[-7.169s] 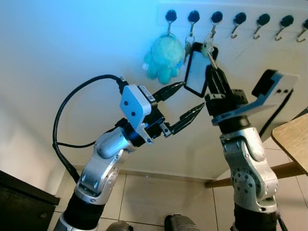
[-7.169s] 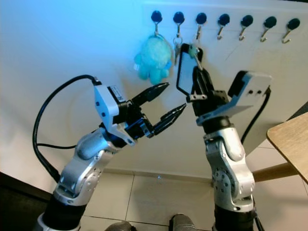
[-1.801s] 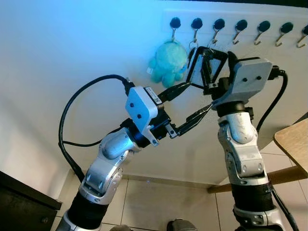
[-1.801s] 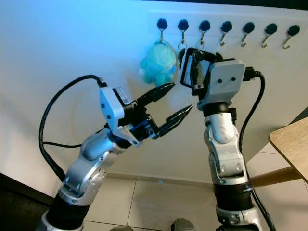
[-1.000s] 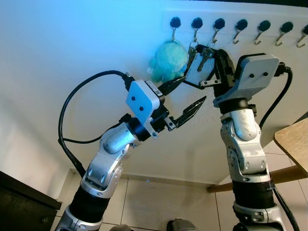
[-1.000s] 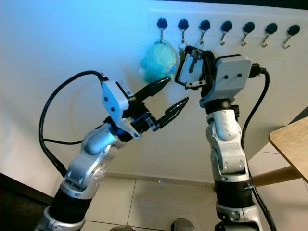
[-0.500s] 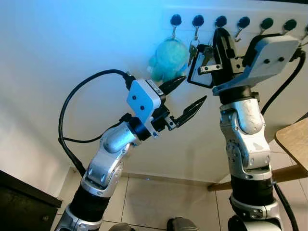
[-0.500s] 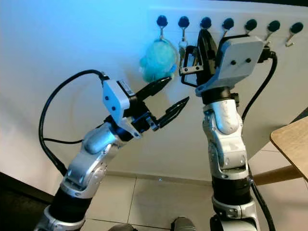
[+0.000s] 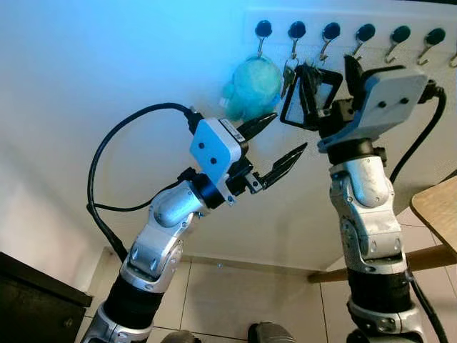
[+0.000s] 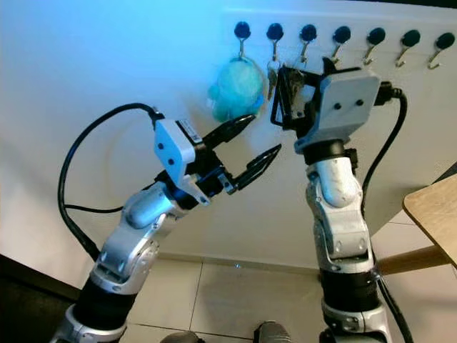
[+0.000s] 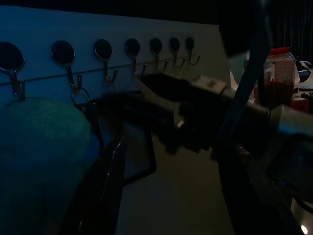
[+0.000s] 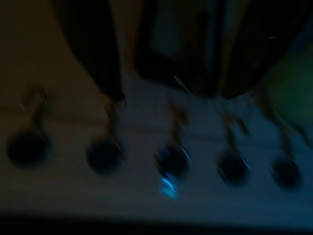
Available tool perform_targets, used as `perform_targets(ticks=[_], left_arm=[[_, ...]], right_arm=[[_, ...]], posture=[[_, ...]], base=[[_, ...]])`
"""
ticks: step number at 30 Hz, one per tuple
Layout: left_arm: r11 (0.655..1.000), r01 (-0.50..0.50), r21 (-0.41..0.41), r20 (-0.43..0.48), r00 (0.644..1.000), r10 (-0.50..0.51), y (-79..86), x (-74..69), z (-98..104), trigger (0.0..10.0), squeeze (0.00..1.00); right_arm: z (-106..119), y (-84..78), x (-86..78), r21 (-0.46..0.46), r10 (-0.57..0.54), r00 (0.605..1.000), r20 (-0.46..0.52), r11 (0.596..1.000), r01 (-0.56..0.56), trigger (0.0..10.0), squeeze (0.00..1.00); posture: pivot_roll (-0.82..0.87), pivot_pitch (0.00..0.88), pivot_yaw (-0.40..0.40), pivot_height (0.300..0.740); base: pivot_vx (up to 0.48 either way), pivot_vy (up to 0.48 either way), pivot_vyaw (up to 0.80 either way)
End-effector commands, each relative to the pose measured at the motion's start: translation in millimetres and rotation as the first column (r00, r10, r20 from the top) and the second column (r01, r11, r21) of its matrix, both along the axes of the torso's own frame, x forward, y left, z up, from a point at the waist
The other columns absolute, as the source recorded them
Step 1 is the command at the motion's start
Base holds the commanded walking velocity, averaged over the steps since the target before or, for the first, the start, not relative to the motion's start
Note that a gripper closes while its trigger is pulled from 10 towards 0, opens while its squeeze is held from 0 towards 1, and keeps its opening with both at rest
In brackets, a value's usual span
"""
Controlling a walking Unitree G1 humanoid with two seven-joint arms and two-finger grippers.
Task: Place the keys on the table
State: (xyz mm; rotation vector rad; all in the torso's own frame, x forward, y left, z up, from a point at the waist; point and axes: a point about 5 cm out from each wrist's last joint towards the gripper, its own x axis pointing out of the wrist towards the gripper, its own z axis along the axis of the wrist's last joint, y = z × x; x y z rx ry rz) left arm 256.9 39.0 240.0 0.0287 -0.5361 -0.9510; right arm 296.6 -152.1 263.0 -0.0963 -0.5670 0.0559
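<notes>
Nearest us, our left gripper (image 9: pixel 280 141) hangs in the air with its two black fingers spread apart, holding nothing. Beyond it, our right gripper (image 9: pixel 314 89) is raised to the white wall rack of black-knobbed hooks (image 9: pixel 365 32), at the bunch of metal keys with a black rectangular tag (image 9: pixel 305 96). We cannot tell whether its fingers clamp them. A fluffy teal plush keychain (image 9: pixel 251 87) hangs from the rack's left end. A light wooden table (image 9: pixel 437 211) stands at right.
</notes>
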Motion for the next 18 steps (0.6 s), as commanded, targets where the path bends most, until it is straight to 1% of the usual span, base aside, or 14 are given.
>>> perform_targets(ticks=[1,2,8,11,12,14,15,18], left_arm=[[1.0,-0.004,-0.001,-0.019,1.0,0.004,-0.3,1.8,-1.7,10.0,0.0],[1.0,-0.004,-0.003,-0.019,1.0,0.004,-0.5,2.1,-1.5,10.0,0.0],[1.0,-0.001,-0.003,-0.02,1.0,0.001,-1.4,2.3,-1.4,10.0,0.0],[1.0,0.0,-0.004,-0.019,1.0,0.0,-1.9,2.5,-1.1,10.0,0.0],[1.0,0.0,-0.004,-0.019,1.0,0.0,-1.9,2.5,-1.1,10.0,0.0],[1.0,-0.003,-0.003,-0.017,1.0,0.003,-1.4,2.6,-0.8,10.0,0.0],[1.0,-0.003,-0.003,-0.017,1.0,0.003,-1.4,2.6,-0.8,10.0,0.0],[1.0,-0.007,-0.003,-0.015,1.0,0.007,-0.8,2.6,-0.5,10.0,0.0]], right_arm=[[-2.4,-6.9,1.2,0.0,-0.032,0.999,-0.003,0.999,0.032,10.0,0.4],[-4.6,-8.6,3.0,-0.002,-0.038,0.999,-0.012,0.999,0.038,10.0,0.0],[-16.0,-13.2,10.5,-0.003,-0.034,0.997,-0.066,0.999,0.034,10.0,0.0],[-28.6,-17.1,20.7,-0.002,0.001,0.991,-0.133,1.0,-0.001,10.0,0.0],[-28.6,-17.1,20.7,-0.002,0.001,0.991,-0.133,1.0,-0.001,10.0,0.0],[-27.1,-12.5,23.2,-0.024,0.06,0.99,-0.127,0.998,-0.063,10.0,0.0],[-27.1,-12.5,23.2,-0.024,0.06,0.99,-0.127,0.998,-0.063,10.0,0.0],[-22.3,-6.6,21.9,-0.034,0.107,0.989,-0.098,0.993,-0.111,10.0,0.0]], posture=[[0.04,0.136,0.019,0.74],[0.03,0.135,0.019,0.74],[0.04,0.135,0.02,0.74],[0.04,0.135,0.019,0.74],[0.04,0.135,0.019,0.74],[0.04,0.135,0.018,0.74],[0.04,0.135,0.018,0.74],[0.04,0.135,0.017,0.74]], base=[[0.0,0.0,0.0],[0.0,0.0,0.0],[0.0,0.0,0.0],[0.0,0.0,0.0],[0.0,0.0,0.0],[0.0,0.0,0.0],[0.0,0.0,0.0],[0.0,0.0,0.0]])
